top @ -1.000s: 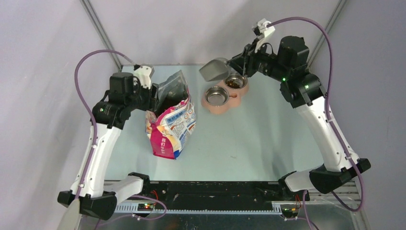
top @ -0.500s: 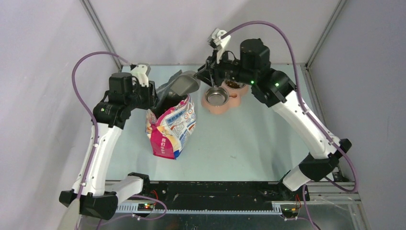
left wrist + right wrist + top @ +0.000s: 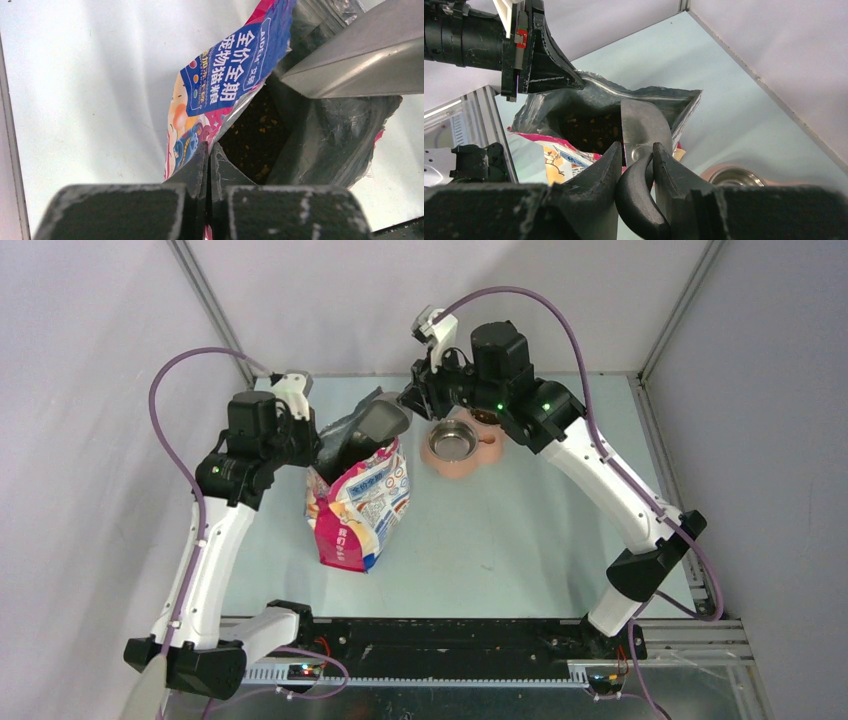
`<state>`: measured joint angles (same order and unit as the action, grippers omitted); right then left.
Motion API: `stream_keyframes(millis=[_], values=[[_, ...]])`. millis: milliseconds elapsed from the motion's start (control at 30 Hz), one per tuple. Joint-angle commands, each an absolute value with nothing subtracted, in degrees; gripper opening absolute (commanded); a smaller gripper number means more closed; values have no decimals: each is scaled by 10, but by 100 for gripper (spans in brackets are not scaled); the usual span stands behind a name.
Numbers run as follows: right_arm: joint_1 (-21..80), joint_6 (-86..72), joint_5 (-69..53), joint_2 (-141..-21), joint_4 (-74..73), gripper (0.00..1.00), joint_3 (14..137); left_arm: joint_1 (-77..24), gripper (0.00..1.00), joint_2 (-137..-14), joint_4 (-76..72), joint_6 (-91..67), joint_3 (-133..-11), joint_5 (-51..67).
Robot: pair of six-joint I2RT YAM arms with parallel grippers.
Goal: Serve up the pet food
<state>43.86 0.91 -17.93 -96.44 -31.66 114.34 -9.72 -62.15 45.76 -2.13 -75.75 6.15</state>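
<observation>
The right gripper (image 3: 636,150) has its jaws narrowed onto the curved black handle (image 3: 639,200) of a grey metal scoop (image 3: 644,125), gripping it from both sides at lower centre of the right wrist view. The scoop's bowl sits just above the fingers, at the open mouth of the bag. Whether its edge touches the contents cannot be told.

The left gripper (image 3: 209,150) has its jaws pressed almost together at bottom centre of the left wrist view, pinching the rim of the pink, white and blue printed bag (image 3: 225,75) with the silver foil lining. In the right wrist view this same gripper (image 3: 544,60) shows at upper left, holding the foil rim up and open.

The pet food (image 3: 255,135) – small dark-brown kibble – lies inside the bag, down in the opening right of centre, with the scoop (image 3: 360,60) crossing the upper right corner above it.

From the top camera the bag (image 3: 360,505) stands left of centre on the pale blue-green tabletop (image 3: 500,530), the scoop (image 3: 378,423) over its mouth. Just right of it sits a pink double feeder (image 3: 465,465) with steel bowls – the farther one mostly hidden by the right arm.
</observation>
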Motion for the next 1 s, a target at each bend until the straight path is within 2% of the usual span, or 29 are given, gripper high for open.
stream_keyframes(millis=[0,100,267,533,700,967], values=[[465,30,-154,-960,-310,0,1128,-95,0,-606,424,-27,-742,68],[489,41,-137,-972,-316,0,1132,-95,0,-593,403,-49,-733,110],[521,47,-17,-1023,-356,0,1194,-95,0,-570,331,-126,-697,170],[508,-11,0,-1154,-479,0,1347,-95,0,-521,293,-153,-669,60],[510,-24,39,-1183,-470,0,1350,-96,0,-495,283,-167,-651,18],[522,-4,73,-1213,-441,0,1331,-89,0,-473,251,-203,-587,71]])
